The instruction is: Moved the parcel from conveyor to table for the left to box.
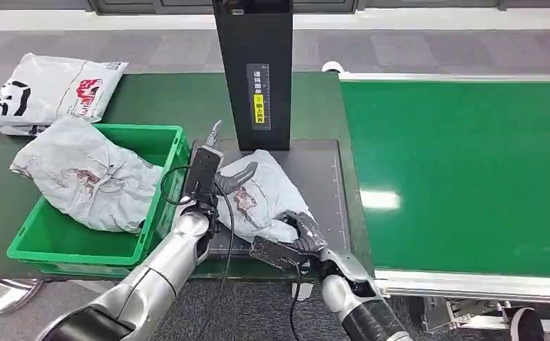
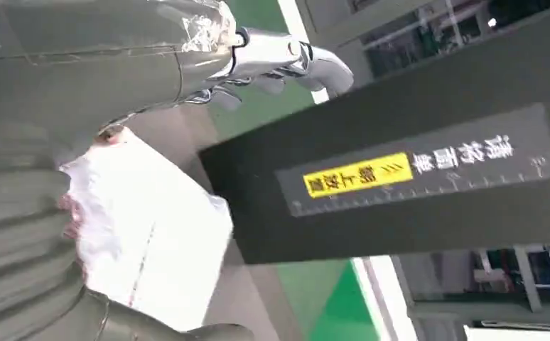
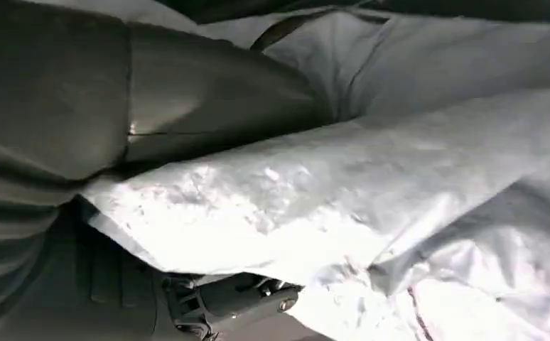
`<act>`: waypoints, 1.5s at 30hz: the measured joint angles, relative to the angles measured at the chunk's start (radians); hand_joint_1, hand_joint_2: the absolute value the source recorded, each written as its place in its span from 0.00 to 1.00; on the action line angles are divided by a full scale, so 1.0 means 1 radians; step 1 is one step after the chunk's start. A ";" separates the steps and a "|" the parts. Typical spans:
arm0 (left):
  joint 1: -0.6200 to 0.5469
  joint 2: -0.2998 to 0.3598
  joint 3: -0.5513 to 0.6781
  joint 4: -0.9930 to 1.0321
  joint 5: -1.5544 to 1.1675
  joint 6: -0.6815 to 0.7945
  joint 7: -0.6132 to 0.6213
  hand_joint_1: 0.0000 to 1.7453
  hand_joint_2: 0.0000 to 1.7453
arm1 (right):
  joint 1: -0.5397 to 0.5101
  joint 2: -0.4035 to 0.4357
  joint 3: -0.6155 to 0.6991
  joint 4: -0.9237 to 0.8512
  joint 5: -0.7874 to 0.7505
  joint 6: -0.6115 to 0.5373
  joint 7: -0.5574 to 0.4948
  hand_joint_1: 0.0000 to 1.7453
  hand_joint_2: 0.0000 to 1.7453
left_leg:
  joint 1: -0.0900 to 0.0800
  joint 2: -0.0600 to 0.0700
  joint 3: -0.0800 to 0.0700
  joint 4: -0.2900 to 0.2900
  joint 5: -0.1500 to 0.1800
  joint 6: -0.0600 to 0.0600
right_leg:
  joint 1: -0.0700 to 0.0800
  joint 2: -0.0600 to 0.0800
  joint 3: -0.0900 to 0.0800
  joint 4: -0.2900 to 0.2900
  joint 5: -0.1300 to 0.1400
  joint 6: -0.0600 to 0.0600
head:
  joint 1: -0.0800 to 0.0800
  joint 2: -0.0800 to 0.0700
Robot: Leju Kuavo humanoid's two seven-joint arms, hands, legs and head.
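1. The parcel (image 1: 261, 195), a crumpled grey plastic mailing bag with a reddish print, lies on a dark mat (image 1: 329, 185) on the worktop (image 1: 173, 99), between the two hands and at the foot of a black post (image 1: 254, 71).
2. The right hand (image 1: 302, 231) grips the parcel's near edge; in the right wrist view the thumb lies on top of the bag (image 3: 371, 206) and darker fingers (image 3: 236, 298) curl beneath it, so the film is pinched between them.
3. The left hand (image 1: 219, 167) rests against the parcel's other side, its thumb lying across the top of the bag. Its other fingers reach up beside the post, spread apart. Whether it actually grips the bag I cannot tell.
4. In the left wrist view the bag (image 2: 151, 234) shows white just beyond the thumb, with the post and its yellow label (image 2: 357, 175) close behind.
5. Beyond the left hand stands a green crate (image 1: 80, 241) holding another grey bag (image 1: 91, 177).
6. Farther off past the crate, a white bag with black and red print (image 1: 52, 89) lies on the worktop.
7. Beyond the right hand runs the green conveyor belt (image 1: 464, 170).
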 measured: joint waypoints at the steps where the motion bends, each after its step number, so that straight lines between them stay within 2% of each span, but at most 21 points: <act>1: -0.007 -0.005 -0.001 0.006 0.000 -0.003 0.001 0.00 1.00 | 0.001 -0.004 0.000 0.000 -0.003 -0.008 0.014 0.00 1.00 | 0.000 0.000 0.000 0.000 0.000 0.000 | 0.000 0.000 0.000 0.000 0.000 0.000 | 0.000 0.000; 6: -0.032 -0.027 -0.008 0.019 0.000 -0.005 0.008 0.00 1.00 | 0.014 -0.020 -0.004 -0.020 -0.006 -0.035 0.041 0.00 1.00 | 0.000 0.000 0.000 0.000 0.000 0.000 | -0.001 0.000 0.000 0.000 0.000 0.000 | 0.000 0.000; 10: -0.037 -0.039 -0.015 0.026 0.000 -0.016 0.008 0.00 1.00 | 0.056 -0.024 -0.058 -0.092 -0.027 -0.088 0.026 0.00 1.00 | 0.000 0.000 0.000 0.000 0.000 0.000 | -0.001 0.000 0.001 0.000 0.000 0.000 | 0.000 0.000; 20: -0.038 -0.052 -0.026 0.026 0.000 -0.017 0.007 0.00 1.00 | 0.095 -0.031 -0.122 -0.180 -0.033 -0.100 0.006 0.00 1.00 | 0.000 0.001 0.000 0.000 0.000 0.000 | 0.000 0.001 0.000 0.000 0.000 0.000 | 0.000 0.000; 23: -0.038 -0.055 -0.029 0.024 -0.003 -0.018 -0.008 0.00 1.00 | 0.128 -0.031 -0.154 -0.228 -0.092 -0.188 -0.080 0.00 1.00 | 0.000 0.000 0.000 0.000 0.000 0.000 | 0.000 0.000 0.000 0.000 0.000 0.000 | 0.000 0.000; 26: -0.034 -0.050 -0.045 0.014 -0.035 -0.034 0.002 0.00 1.00 | 0.172 -0.031 -0.224 -0.298 -0.253 -0.273 -0.221 0.00 1.00 | 0.000 0.000 -0.001 0.000 -0.001 0.000 | -0.001 0.000 0.000 0.000 0.000 0.000 | 0.000 0.000; 28: -0.031 -0.046 -0.066 0.006 -0.087 -0.014 0.014 0.00 1.00 | 0.191 -0.031 -0.272 -0.328 -0.332 -0.295 -0.275 0.00 1.00 | 0.000 0.000 -0.001 0.000 -0.001 0.000 | -0.001 0.000 0.000 0.000 0.000 0.000 | 0.000 0.000; 33: -0.030 -0.032 -0.155 0.001 -0.298 -0.062 0.141 0.00 1.00 | 0.199 -0.029 -0.373 -0.358 -0.499 -0.300 -0.342 0.00 1.00 | -0.001 0.000 -0.001 0.000 -0.001 0.001 | -0.001 0.000 0.000 0.000 0.000 0.000 | 0.000 0.000; 39: -0.030 -0.002 -0.286 0.065 -0.582 -0.152 0.266 0.00 1.00 | 0.198 -0.028 -0.431 -0.359 -0.543 -0.269 -0.372 0.00 1.00 | -0.001 0.000 0.000 0.000 -0.001 0.000 | -0.001 0.000 0.000 0.000 0.000 0.000 | 0.000 0.000; 40: -0.029 0.004 -0.316 0.084 -0.641 -0.173 0.290 0.24 1.00 | 0.198 -0.028 -0.437 -0.359 -0.547 -0.264 -0.376 0.00 1.00 | -0.001 0.000 0.000 0.000 -0.001 0.000 | -0.001 0.000 0.000 0.000 0.000 0.000 | 0.000 0.000; 41: -0.029 0.009 -0.340 0.097 -0.683 -0.184 0.309 0.40 1.00 | 0.197 -0.027 -0.442 -0.359 -0.549 -0.259 -0.378 0.00 1.00 | -0.001 0.000 0.000 0.000 -0.001 0.000 | -0.001 0.000 0.000 0.000 0.000 0.000 | 0.000 0.000; 45: -0.032 0.017 -0.431 0.142 -0.812 -0.217 0.377 0.40 1.00 | 0.193 -0.025 -0.449 -0.359 -0.551 -0.243 -0.378 0.00 1.00 | -0.001 0.000 0.000 0.000 -0.001 0.000 | -0.001 0.000 0.001 0.000 -0.001 0.000 | 0.000 0.000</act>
